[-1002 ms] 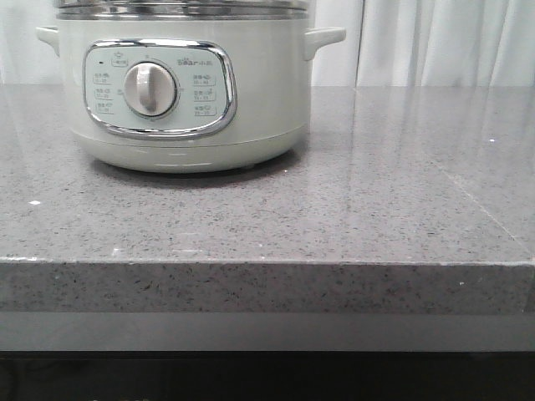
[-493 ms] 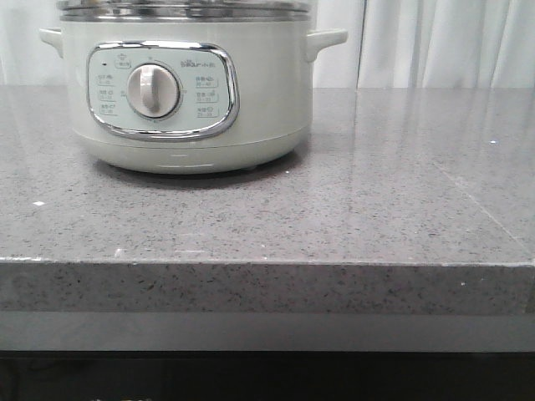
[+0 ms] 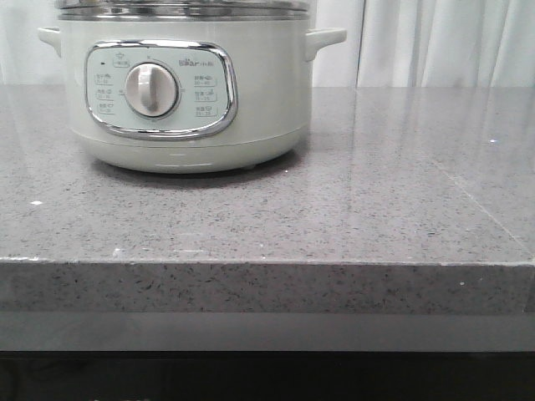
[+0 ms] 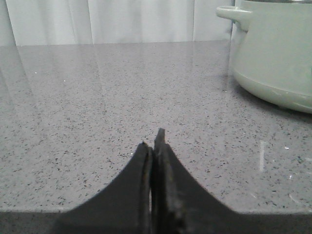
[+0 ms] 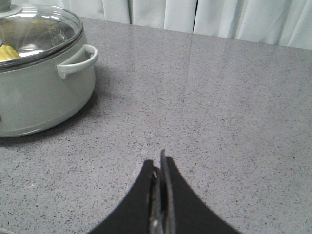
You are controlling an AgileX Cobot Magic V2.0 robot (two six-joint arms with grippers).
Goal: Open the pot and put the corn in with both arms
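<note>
Left gripper: black fingers pressed together, nothing between them; low over the grey speckled countertop, tips aimed level toward the white curtain at the far edge. Pot sits off to one side of it, well apart.

Right gripper: fingers likewise closed flat against each other, empty; held above the counter, angled slightly downward, pot well apart to one side.

Pot: pale green, upright on the counter, left of centre in the front view; control panel and silver dial face the near counter edge. Side handles project left and right. Glass lid seated on the rim, closed.

Corn: small yellow patch visible through the lid, inside the pot; its long axis cannot be told.

Counter: front edge runs straight across the front view; broad bare surface right of the pot and between pot and near edge.
</note>
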